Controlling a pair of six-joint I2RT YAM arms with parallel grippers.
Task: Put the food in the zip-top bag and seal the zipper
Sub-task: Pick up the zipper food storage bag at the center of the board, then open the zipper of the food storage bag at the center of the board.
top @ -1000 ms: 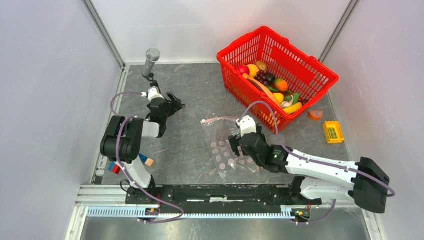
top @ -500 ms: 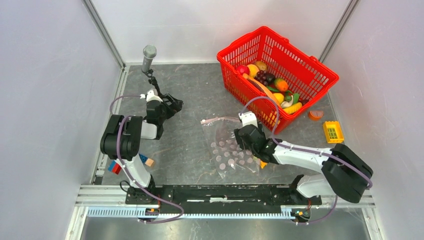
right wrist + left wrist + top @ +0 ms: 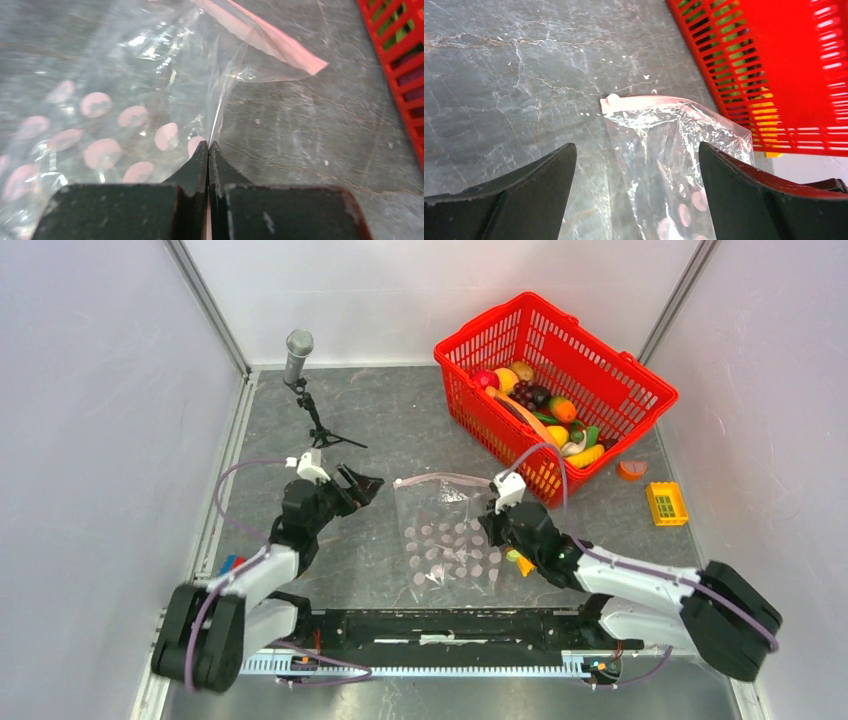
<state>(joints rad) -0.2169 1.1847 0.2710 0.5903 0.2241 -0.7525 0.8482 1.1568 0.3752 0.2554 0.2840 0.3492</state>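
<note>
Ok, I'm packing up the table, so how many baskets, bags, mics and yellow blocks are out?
basket: 1
bag: 1
mic: 1
yellow block: 1
total: 4

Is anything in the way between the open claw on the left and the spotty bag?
No, nothing I can see. Only bare table lies between the open left gripper and the zip-top bag. The near end of the pink zipper sits just ahead of it.
</note>
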